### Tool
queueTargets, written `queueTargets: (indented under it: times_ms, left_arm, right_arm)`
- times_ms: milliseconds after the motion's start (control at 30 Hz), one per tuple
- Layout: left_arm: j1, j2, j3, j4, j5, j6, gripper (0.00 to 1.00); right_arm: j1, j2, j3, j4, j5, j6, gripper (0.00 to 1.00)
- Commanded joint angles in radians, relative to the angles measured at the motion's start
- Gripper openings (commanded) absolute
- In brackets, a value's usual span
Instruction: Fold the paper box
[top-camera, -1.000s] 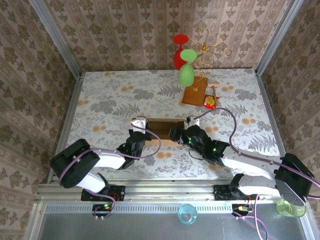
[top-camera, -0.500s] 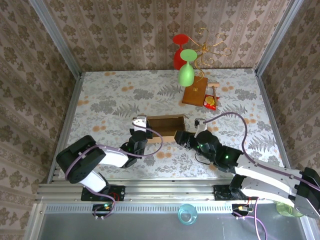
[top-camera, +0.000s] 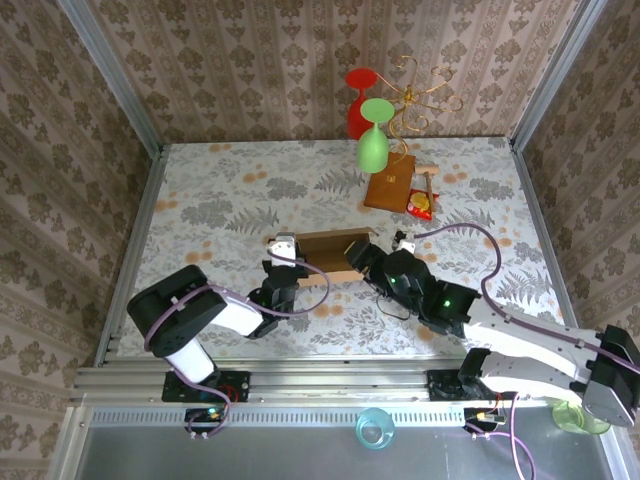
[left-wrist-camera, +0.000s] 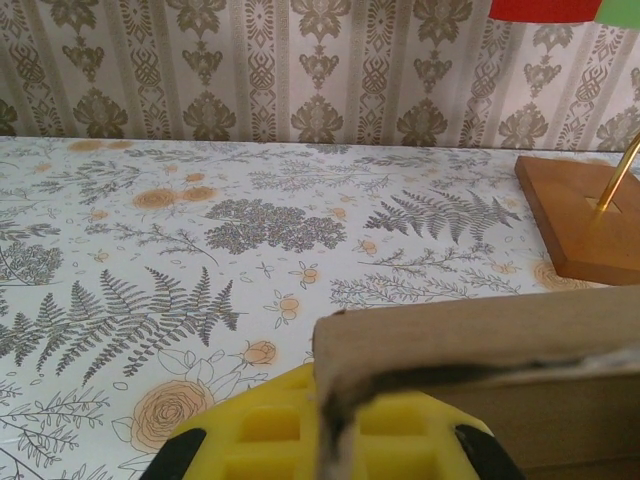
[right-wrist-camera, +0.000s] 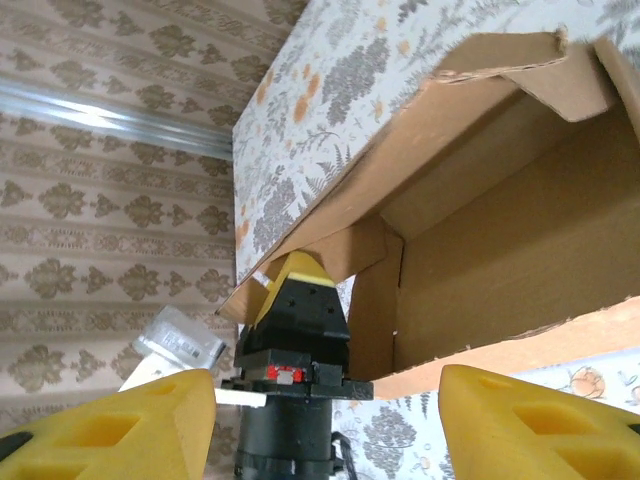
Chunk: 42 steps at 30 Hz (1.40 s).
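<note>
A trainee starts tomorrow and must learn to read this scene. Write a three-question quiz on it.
1. True or false: the left gripper is shut on an edge of the box.
2. The right gripper is: A) shut on the box; B) open, near the box; C) shut on nothing.
3. Fill in: the pads on the fingers are ___ in colour.
Key: 1 true; 2 B; 3 yellow.
</note>
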Motion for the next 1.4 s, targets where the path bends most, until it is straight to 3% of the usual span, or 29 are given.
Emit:
queueTargets:
  times_ms: [0, 767, 1100, 1133, 1233, 1367]
  left_arm:
    - [-0.015, 0.040, -0.012, -0.081, 0.001, 0.006, 0.00]
    - [-0.043, 0.071, -0.003, -0.056, -0.023, 0.011, 0.00]
    - [-0.050, 0.076, -0.001, -0.052, -0.022, 0.012, 0.00]
    - [-0.052, 0.072, -0.003, -0.052, -0.019, 0.013, 0.03]
    - [-0.069, 0.040, -0.014, -0.063, -0.015, 0.008, 0.31]
    - [-0.095, -0.060, -0.026, -0.176, -0.016, -0.042, 0.52]
  right_arm:
    - [0.001, 0.059, 0.051, 0.057, 0.066, 0.159, 0.60]
    - [-0.174, 0.467, 0.184, 0.316, -0.166, 0.362, 0.44]
    - [-0.186, 0.494, 0.159, 0.316, -0.165, 0.408, 0.17]
    - [-0.189, 0.497, 0.156, 0.320, -0.167, 0.411, 0.15]
    - [-0.201, 0.498, 0.146, 0.326, -0.176, 0.428, 0.11]
    - [-0.210, 0.493, 0.127, 0.337, -0.189, 0.439, 0.07]
